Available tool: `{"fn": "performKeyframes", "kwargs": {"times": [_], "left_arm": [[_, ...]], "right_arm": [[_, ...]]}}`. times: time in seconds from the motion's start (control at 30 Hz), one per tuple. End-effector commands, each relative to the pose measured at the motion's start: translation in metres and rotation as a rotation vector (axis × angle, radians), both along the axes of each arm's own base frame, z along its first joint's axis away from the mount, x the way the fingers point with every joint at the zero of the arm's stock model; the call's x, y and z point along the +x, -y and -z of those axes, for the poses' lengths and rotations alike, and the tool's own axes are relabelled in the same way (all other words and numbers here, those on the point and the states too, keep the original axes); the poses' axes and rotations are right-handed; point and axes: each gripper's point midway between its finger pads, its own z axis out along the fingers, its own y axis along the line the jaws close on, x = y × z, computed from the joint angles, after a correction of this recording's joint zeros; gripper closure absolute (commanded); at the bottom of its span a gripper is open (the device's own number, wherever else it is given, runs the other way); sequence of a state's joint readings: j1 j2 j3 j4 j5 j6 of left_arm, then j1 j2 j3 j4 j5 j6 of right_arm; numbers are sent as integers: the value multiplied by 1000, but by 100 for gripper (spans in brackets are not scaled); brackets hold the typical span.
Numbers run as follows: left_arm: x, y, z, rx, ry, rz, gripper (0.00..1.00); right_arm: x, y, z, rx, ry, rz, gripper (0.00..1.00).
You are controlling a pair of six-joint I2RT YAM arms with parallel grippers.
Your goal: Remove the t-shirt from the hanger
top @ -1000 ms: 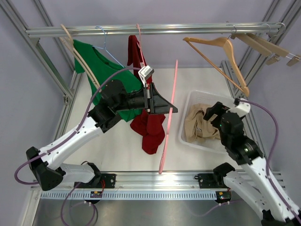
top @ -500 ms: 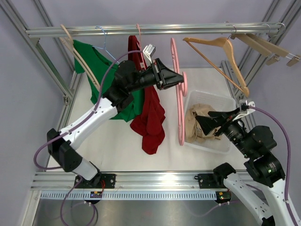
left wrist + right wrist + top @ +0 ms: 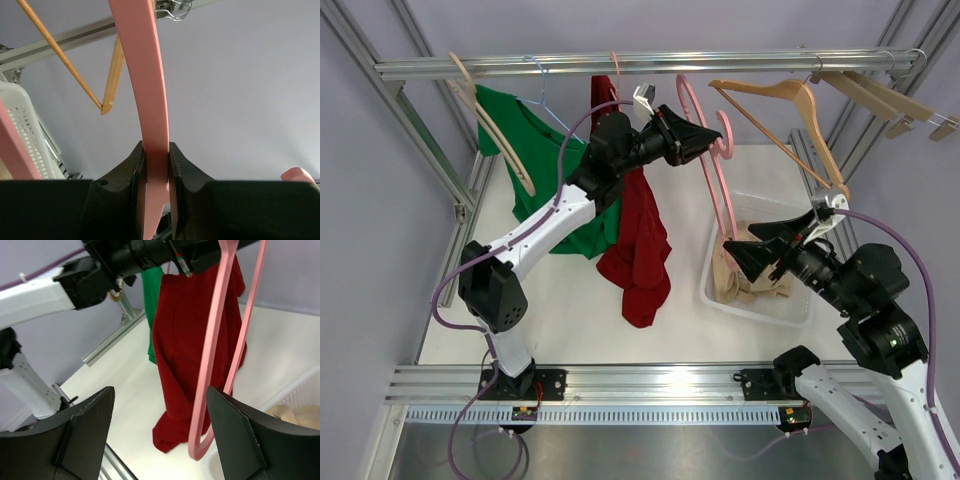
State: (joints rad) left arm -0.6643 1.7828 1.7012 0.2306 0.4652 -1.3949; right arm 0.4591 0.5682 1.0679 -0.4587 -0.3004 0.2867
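My left gripper (image 3: 705,140) is shut on a bare pink hanger (image 3: 718,195) and holds it up just under the rail (image 3: 620,65). In the left wrist view the pink bar (image 3: 145,75) is pinched between the jaws of the left gripper (image 3: 153,165). A red t-shirt (image 3: 638,240) hangs from the rail just left of it. A green t-shirt (image 3: 535,150) hangs further left. My right gripper (image 3: 740,250) is open and empty over the basket, pointing at the pink hanger (image 3: 212,355) and the red t-shirt (image 3: 185,330); it also shows in the right wrist view (image 3: 160,395).
A white basket (image 3: 760,308) at the right holds a tan garment (image 3: 745,275). Bare wooden hangers (image 3: 785,110) hang on the rail to the right, with more at the far right (image 3: 890,95). Frame posts stand on both sides.
My left arm has moved the pink hanger level over the table toward the rail. My right arm has swung left over the basket, pointing at the hanger.
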Motion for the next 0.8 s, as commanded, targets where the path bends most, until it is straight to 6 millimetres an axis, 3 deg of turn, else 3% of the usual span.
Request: {"fn": "performKeyframes", "kwargs": {"times": [0.0,0.13,0.17,0.2,0.27,0.3,0.4,0.47,0.5,0.53,0.6,0.63,0.67,0.73,0.77], "left_arm": [[-11,-9,-53,-153,89,0,100],[-15,-10,-52,-171,77,20,100],[-16,-10,-50,-168,73,22,100],[-18,-11,-51,-168,74,25,100],[-19,-12,-49,-164,70,23,100],[-19,-12,-46,-161,65,21,100],[-22,-12,-41,-149,62,36,100],[-26,-12,-39,-141,65,57,100],[-30,-11,-36,-136,66,75,95],[-37,-14,-32,-126,75,84,77],[-46,-19,-30,-111,86,87,57],[-49,-20,-18,-73,91,83,48],[-62,-27,-28,-67,125,81,35],[-68,-33,-18,7,142,55,25],[-77,-40,-27,12,171,41,18]], "right_arm": [[16,5,20,-108,-42,56,18],[34,2,45,-206,-103,131,18],[44,14,46,-231,-98,233,18],[40,7,49,-255,-88,217,18],[46,6,52,-285,-90,261,24],[46,3,53,-287,-94,260,45],[49,1,51,-286,-94,308,88],[49,8,48,-277,-99,358,96],[48,10,47,-262,-117,368,99],[45,15,46,-270,-132,380,100],[42,19,47,-274,-152,389,100],[39,22,51,-276,-172,394,100],[39,25,52,-275,-180,405,100],[39,24,61,-292,-207,409,100],[40,23,63,-298,-214,411,100]]}}
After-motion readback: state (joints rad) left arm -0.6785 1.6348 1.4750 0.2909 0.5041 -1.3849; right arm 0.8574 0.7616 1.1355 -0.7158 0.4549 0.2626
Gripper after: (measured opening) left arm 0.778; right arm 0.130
